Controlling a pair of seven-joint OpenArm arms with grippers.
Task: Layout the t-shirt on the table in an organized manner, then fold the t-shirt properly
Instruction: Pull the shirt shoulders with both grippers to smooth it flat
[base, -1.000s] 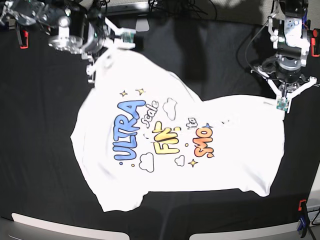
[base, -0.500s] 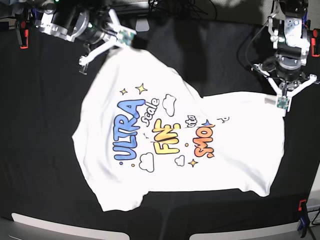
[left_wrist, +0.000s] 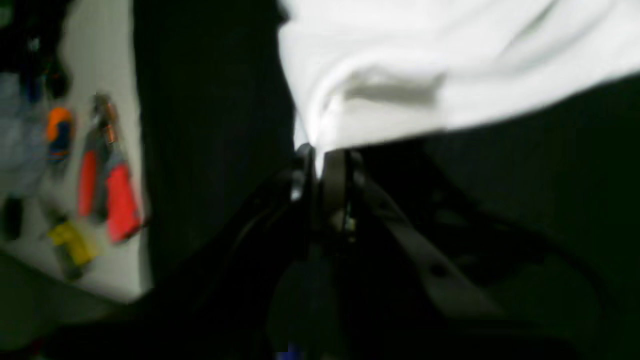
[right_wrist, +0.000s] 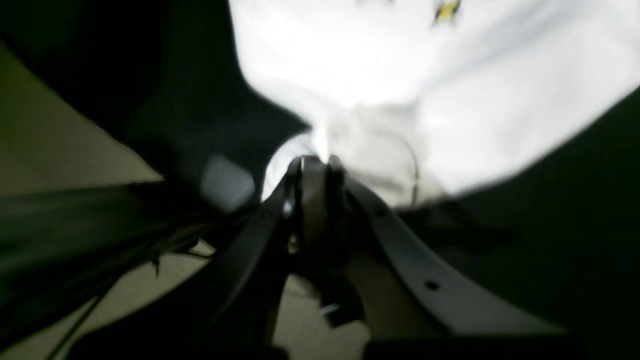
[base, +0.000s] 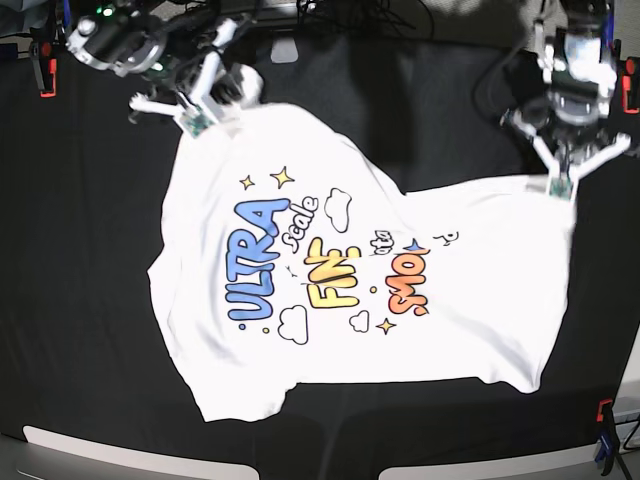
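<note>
The white t-shirt (base: 470, 300) lies print side up on the black cloth table (base: 80, 250), its lettering running from near to far. My right gripper (base: 203, 118) is at the shirt's far left corner and is shut on the cloth; in the right wrist view the fingertips (right_wrist: 314, 165) pinch a white fold of the shirt (right_wrist: 400, 100). My left gripper (base: 560, 185) is at the shirt's far right corner, also shut on the cloth; in the left wrist view its closed tips (left_wrist: 320, 155) hold the shirt's edge (left_wrist: 425, 60).
Red clamps sit at the table's far left (base: 45, 75) and far right (base: 630, 95), and a red and blue one at the near right (base: 603, 425). Cables lie along the far edge. Red-handled tools (left_wrist: 110, 190) lie off the table in the left wrist view.
My right gripper has moved left and slightly toward the front with the shirt corner. My left gripper has drawn its corner a little farther back. The shirt's far edge is spread wider.
</note>
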